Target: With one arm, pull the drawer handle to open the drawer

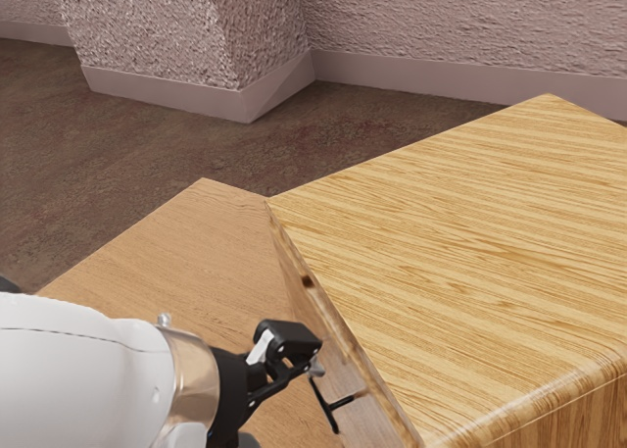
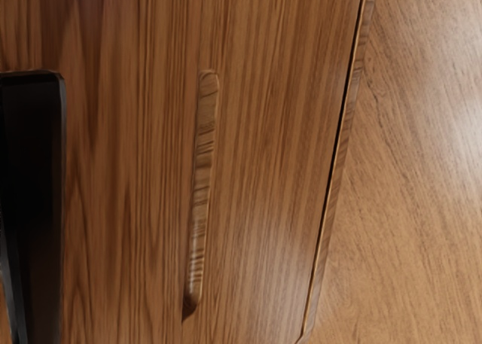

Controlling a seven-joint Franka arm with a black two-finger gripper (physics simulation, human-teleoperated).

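**Operator:** Checking the layout: what is sitting where?

**Technician:** The table (image 1: 186,262) is carrying the cabinet (image 1: 460,262). The arm (image 1: 78,370) is reaching toward the cabinet's front face from the exterior view's left.

**Operator:** Where is the drawer lying?

**Technician:** The drawer front (image 2: 279,133) is lying in that cabinet face. The gripper (image 1: 294,355) is hovering just beside the cabinet's front; its opening, and any hold, cannot be told. The handle (image 2: 199,193), a wooden bar, is sitting on the drawer front, facing the wrist camera.

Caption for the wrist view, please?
Close on the wooden drawer front and its slim wooden handle, with a wooden surface beside it.
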